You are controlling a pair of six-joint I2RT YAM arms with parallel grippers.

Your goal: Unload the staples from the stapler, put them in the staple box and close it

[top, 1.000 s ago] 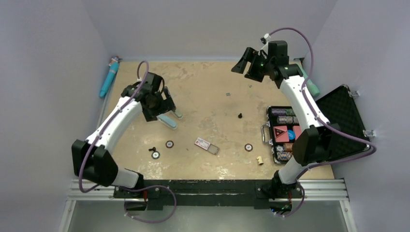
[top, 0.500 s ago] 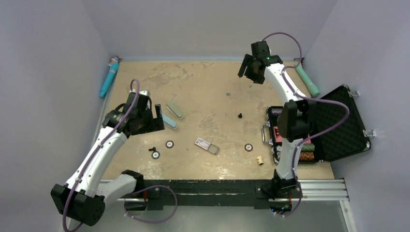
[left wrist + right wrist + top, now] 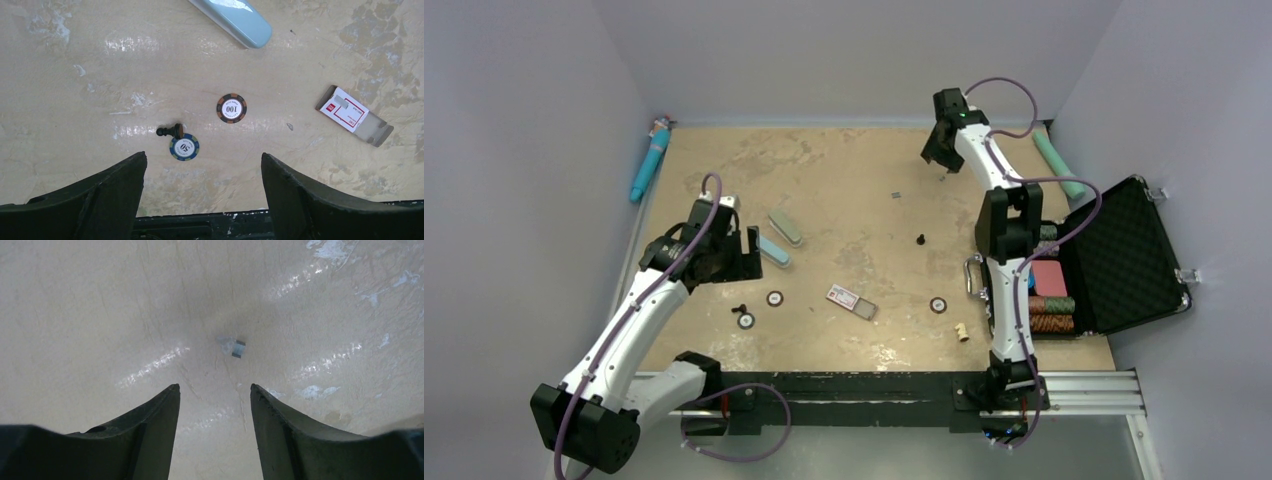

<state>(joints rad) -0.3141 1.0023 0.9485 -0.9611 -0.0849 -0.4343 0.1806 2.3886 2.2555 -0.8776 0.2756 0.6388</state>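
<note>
Right jaws hang released and bare at one o'clock on the surface (image 3: 844, 160), over a tiny grey scrap (image 3: 238, 348), perhaps a stray staple, too blurred to tell. Left jaws, likewise released, hover at nine o'clock beside the stapler (image 3: 774, 250). The staples (image 3: 895, 195) lie loose toward twelve o'clock, well apart from it. The next move calls for closing the right jaws on the scrap.
</note>
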